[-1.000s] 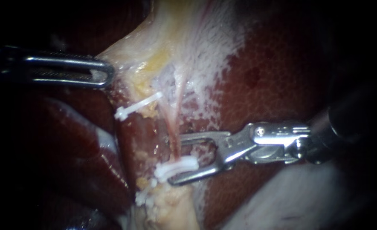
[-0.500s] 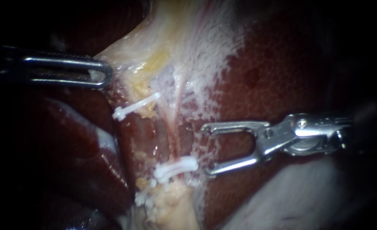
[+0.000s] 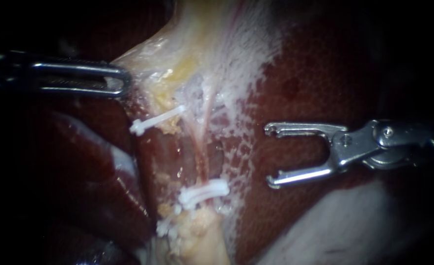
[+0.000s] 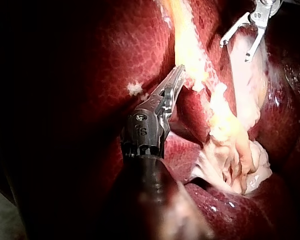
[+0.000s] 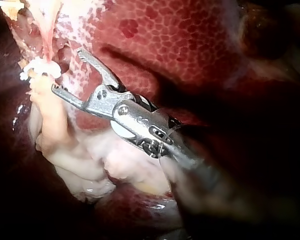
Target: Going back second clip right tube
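The right instrument point(image 3: 270, 156) has drawn back to the right. 1 second ago its open jaws straddled the lower clip on the pink tube point(image 3: 200, 147). Now they stand open and empty over the liver point(image 3: 315, 73), well apart from both. The lower clip lies across the tube's lower end where it was. A 2nd clip point(image 3: 157, 120) sits higher and to its left, and a 3rd white piece point(image 3: 164, 227) sits below it. The left instrument point(image 3: 122, 82) has not shifted, and its jaws are closed on the edge of the pale tissue point(image 3: 197, 44). Between the open jaws and the tube lies only speckled liver surface. A pale mass point(image 3: 335, 230) borders that strip from below, and darkness closes the right edge.
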